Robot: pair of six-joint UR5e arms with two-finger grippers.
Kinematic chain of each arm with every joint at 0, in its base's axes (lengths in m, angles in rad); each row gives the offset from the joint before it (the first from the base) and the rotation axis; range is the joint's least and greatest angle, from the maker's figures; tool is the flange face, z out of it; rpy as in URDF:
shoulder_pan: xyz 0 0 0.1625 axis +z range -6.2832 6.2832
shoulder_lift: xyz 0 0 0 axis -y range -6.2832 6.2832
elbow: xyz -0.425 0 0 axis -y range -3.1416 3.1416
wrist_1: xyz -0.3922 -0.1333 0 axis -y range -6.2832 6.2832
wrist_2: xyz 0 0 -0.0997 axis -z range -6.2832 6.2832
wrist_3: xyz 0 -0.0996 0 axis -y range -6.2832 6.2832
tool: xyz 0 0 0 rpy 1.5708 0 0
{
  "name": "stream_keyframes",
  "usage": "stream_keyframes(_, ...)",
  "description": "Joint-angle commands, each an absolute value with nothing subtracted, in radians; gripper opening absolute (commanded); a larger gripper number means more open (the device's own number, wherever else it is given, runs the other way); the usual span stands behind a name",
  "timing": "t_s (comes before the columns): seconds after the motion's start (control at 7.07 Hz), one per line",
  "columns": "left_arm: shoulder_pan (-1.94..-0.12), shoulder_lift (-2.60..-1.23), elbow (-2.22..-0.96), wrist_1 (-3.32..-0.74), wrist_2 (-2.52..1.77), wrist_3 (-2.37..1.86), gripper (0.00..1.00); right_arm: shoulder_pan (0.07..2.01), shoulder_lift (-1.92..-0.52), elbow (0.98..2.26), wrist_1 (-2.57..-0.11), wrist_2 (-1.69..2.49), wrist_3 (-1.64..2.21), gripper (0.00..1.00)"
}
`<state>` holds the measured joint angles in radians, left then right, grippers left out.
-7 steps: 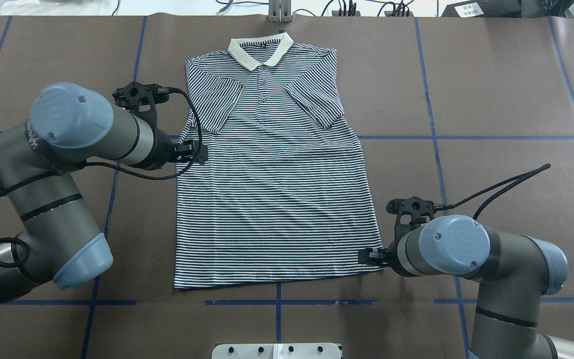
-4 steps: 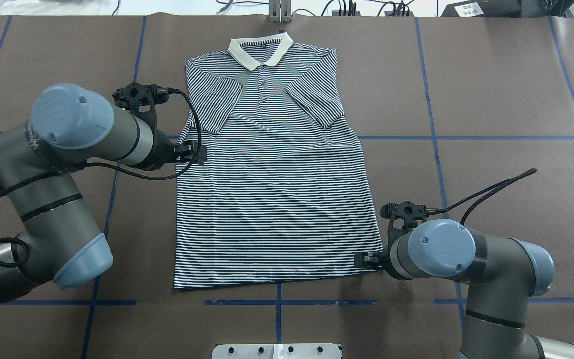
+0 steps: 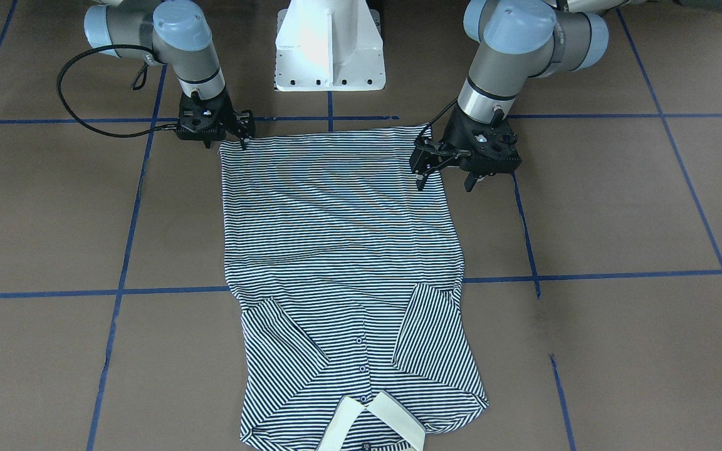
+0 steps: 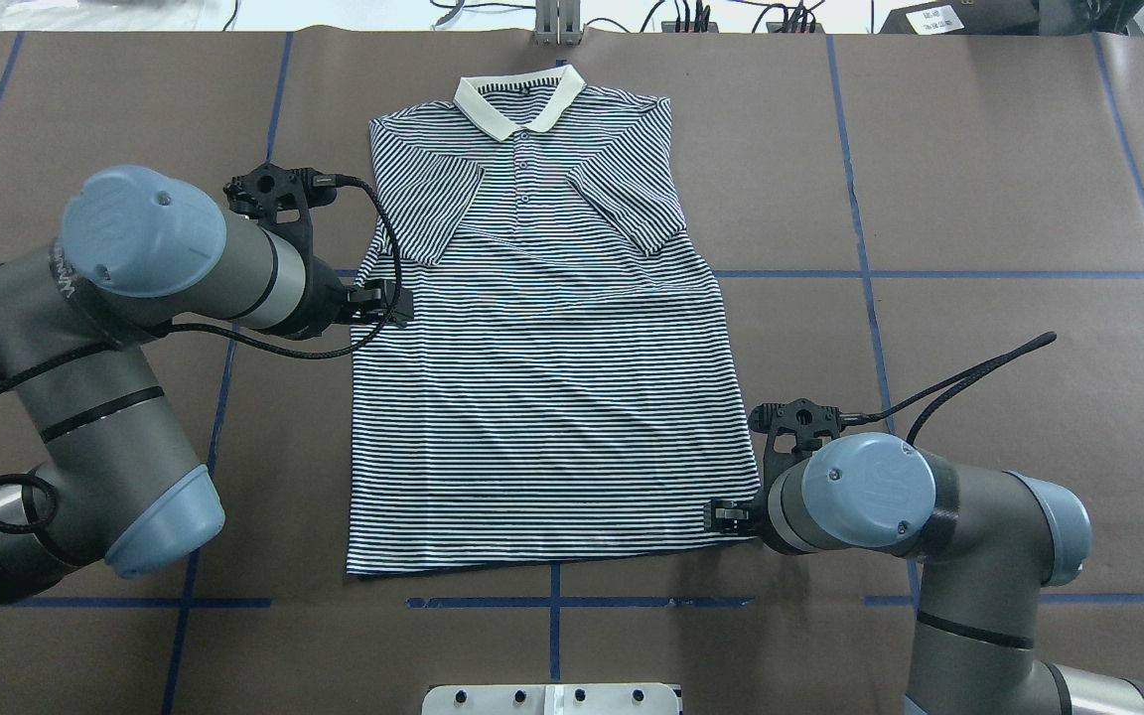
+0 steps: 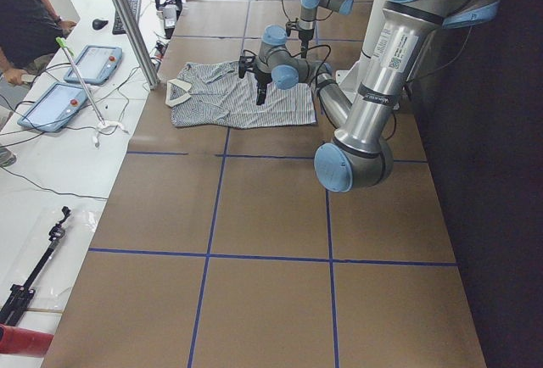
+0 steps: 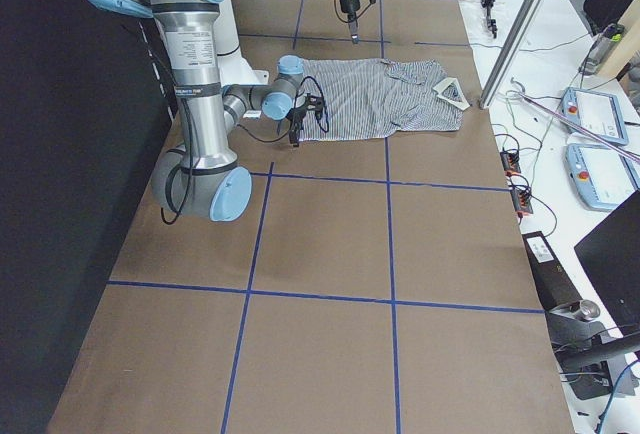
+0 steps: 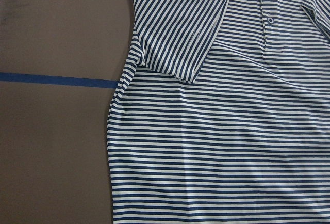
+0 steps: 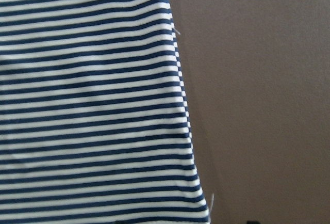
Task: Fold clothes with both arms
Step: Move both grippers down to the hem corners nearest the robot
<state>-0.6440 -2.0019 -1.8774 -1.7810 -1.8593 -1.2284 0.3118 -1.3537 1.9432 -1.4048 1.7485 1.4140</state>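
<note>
At hem corner: right fingers moved slightly down at the polo shirt; still apart.
At side edge: left fingers unmoved, apart.

i run this rig remotely, and everything on my screens says robotics lab. the left arm and the right arm flank a white pedestal at a big table wrapped in brown paper and marked into squares with blue tape. beyond the table's far edge i see a white bench carrying teach pendants, a keyboard, a mouse and a tangle of black cables. an aluminium post rises at the bench's edge.
</note>
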Motion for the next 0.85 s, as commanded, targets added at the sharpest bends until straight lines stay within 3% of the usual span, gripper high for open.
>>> stream_keyframes(0.0,-0.643,-2.002,-1.878,-1.781,-1.861,-1.229,1.0,0.316,-1.355,1.948,-1.404,1.755,1.413,0.0)
stream_keyframes(0.71,-0.614,-1.973,-1.884,-1.779,-1.856,-1.268,1.0,0.334,-1.354,1.995,-1.442,1.753,1.414,0.0)
